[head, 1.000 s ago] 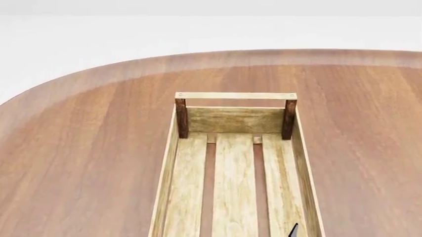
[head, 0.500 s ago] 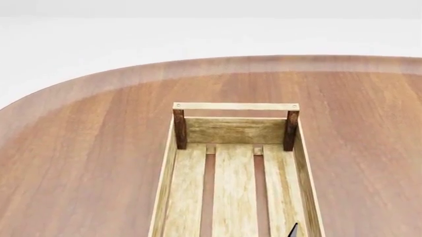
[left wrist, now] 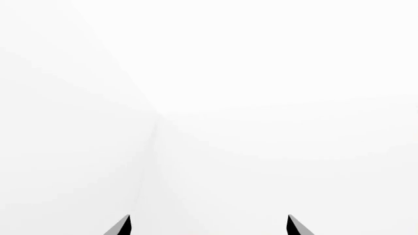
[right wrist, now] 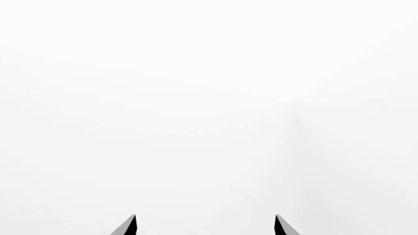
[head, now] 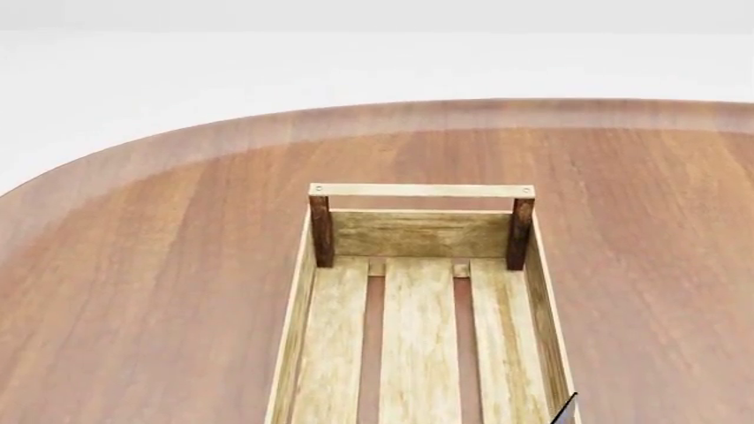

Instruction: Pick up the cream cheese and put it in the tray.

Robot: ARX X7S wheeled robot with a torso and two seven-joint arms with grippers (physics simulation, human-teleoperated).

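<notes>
On the brown wooden desk (head: 141,291) the tray (head: 418,234) sits square in front of the robot, its far rail handle and two dark corner posts plain to see, its slatted floor bare as far as the head view reaches. Compared with half a second ago the tray and desk sit at the same spot in the head picture, so the head has stopped tilting; a second back they sat higher in the picture. What has moved is the small dark tip at the bottom edge — it has slid outward, from over the tray's inner slats to its right-hand wall. It is too small a sliver to say which part of the robot it belongs to.

The cream cheese shows in none of the current views, so I cannot say where it lies. My guess is that the search for it has yet to succeed.

Both wrist cameras look at blank white. The left end effector (left wrist: 208,226) shows two dark fingertips (left wrist: 121,226) set well apart with nothing between them — the right end effector (right wrist: 204,226) likewise, spread and empty.

Nothing stands on the visible desk to block a path to the tray.
</notes>
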